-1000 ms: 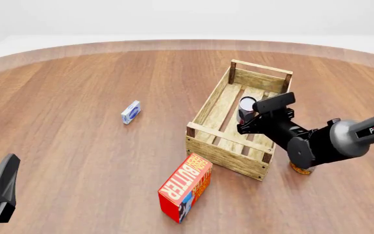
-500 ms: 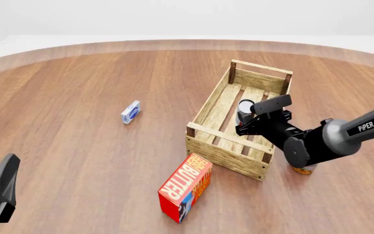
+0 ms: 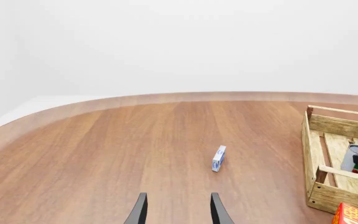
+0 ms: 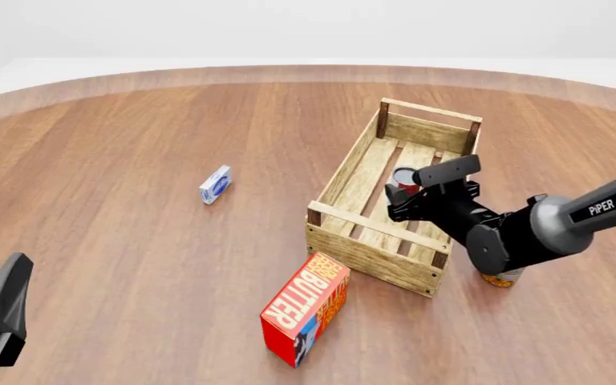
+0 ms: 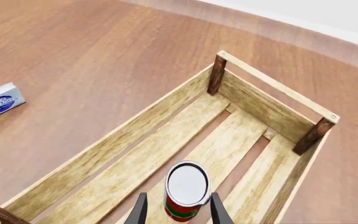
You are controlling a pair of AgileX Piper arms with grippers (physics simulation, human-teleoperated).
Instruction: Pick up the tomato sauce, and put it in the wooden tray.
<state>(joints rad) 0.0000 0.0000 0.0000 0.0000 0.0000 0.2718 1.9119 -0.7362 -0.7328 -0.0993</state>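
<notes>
The tomato sauce [image 5: 187,189], a small can with a red, white and green label and a silver top, stands upright on the floor of the wooden tray [image 5: 129,140]. My right gripper [image 5: 179,211] is open, one finger on each side of the can with a small gap. In the front view the can [image 4: 403,177] sits mid-tray [image 4: 372,255] just ahead of the right gripper [image 4: 407,195]. My left gripper [image 3: 177,212] is open and empty, low at the near left [image 4: 6,293]. The left wrist view shows the tray [image 3: 344,127] and can [image 3: 357,156] at far right.
A red butter box [image 4: 305,308] stands just in front of the tray's near corner. A small blue and white box [image 4: 215,184] lies to the tray's left. A brownish can [image 4: 497,278], mostly hidden under my right arm, sits by the tray's right side.
The right gripper has lowered the can into the tray and opened. The can now sits lower, on the slats. The left arm has not moved.
</notes>
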